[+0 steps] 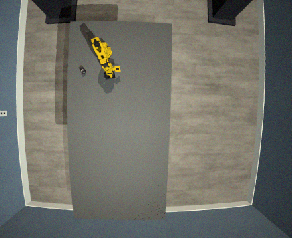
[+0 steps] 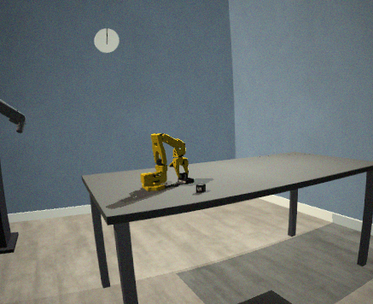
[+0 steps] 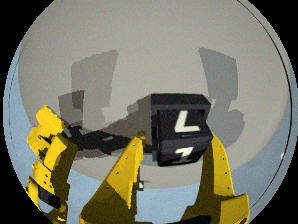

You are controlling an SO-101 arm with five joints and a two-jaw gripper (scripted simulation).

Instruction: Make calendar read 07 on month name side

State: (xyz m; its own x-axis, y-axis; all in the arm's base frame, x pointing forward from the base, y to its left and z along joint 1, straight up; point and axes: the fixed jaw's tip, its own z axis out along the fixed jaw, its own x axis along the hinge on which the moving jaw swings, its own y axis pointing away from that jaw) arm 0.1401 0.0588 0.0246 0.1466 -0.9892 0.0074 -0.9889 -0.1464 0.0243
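The yellow gripper [image 1: 110,73] [image 2: 183,178] [image 3: 177,134] is reaching down over the dark tray [image 1: 112,77] [image 2: 189,181] [image 3: 180,98], which is resting on the grey table [image 1: 121,140] [image 2: 257,175] [image 3: 150,37] near the arm's base. Its two fingers are standing partly apart, on either side of the near cube [image 3: 183,125]; whether both are pressing on it cannot be told. This cube is sitting within the tray's outline, showing white characters on two dark faces, and is appearing tilted in the wrist view. The other cube [image 1: 83,70] [image 2: 201,188] is lying outside the tray, well apart from it, with a white mark facing the exterior view. The step in hand is probably the gripping or turning of the near cube. The cubes are likely behaving as light, stiff blocks, neither soft nor especially fragile, though their smooth faces may be slipping under an uneven pinch. The sound hold is across two opposite side faces, at mid-height, with the finger pads lying flat; a hold near an edge would be inviting rotation. The tray, presumably light as well, may be sliding or tipping if a finger is catching its wall.
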